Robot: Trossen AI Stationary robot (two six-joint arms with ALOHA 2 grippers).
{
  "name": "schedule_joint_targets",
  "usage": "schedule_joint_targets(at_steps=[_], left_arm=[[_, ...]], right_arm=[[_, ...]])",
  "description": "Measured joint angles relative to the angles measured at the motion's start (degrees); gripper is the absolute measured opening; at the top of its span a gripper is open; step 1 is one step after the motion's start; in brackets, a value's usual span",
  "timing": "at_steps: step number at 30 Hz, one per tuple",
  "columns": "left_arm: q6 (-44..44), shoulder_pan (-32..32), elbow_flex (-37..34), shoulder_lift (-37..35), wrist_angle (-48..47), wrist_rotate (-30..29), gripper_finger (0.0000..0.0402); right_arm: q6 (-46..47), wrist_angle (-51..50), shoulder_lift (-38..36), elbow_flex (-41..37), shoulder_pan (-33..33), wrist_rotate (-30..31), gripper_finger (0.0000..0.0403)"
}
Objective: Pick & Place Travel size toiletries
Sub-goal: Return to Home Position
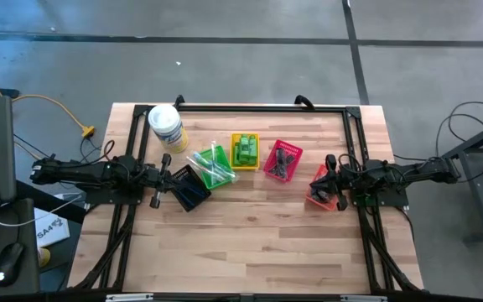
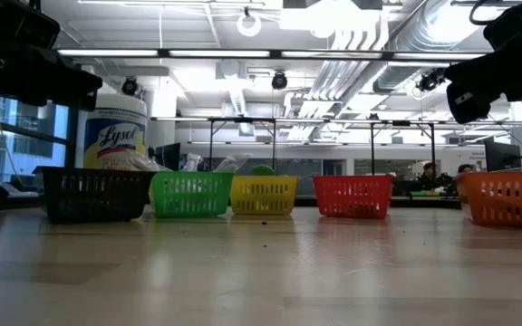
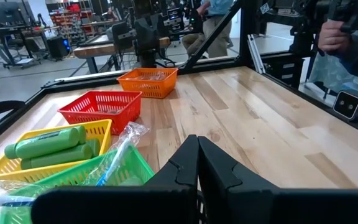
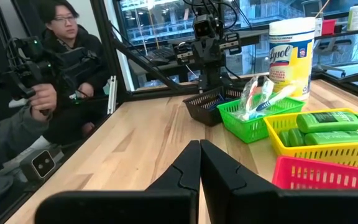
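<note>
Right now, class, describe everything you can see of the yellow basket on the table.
The yellow basket is a small rectangular bin of what looks like plastic, its walls an open lattice. It stands upright on the wooden table, between the green basket and the red basket. Several bright green bottles lie flat inside it, side by side.
</note>
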Motion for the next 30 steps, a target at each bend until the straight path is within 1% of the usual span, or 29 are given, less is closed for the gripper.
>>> schedule_joint_targets(at_steps=[5,10,30], left_arm=[[0.00,0.00,0.00,0.00,-0.25,-0.11,0.0000],[-0.02,0.00,0.00,0.02,-0.63,-1.55,0.0000],[-0.11,0.00,0.00,0.00,-0.04,-1.55,0.0000]], right_arm=[[0.91,0.02,0.00,0.00,0.00,0.00,0.0002],[1.24,0.04,0.00,0.00,0.00,0.00,0.0002],[2.53,-0.76,0.02,0.00,0.00,-0.39,0.0002]])
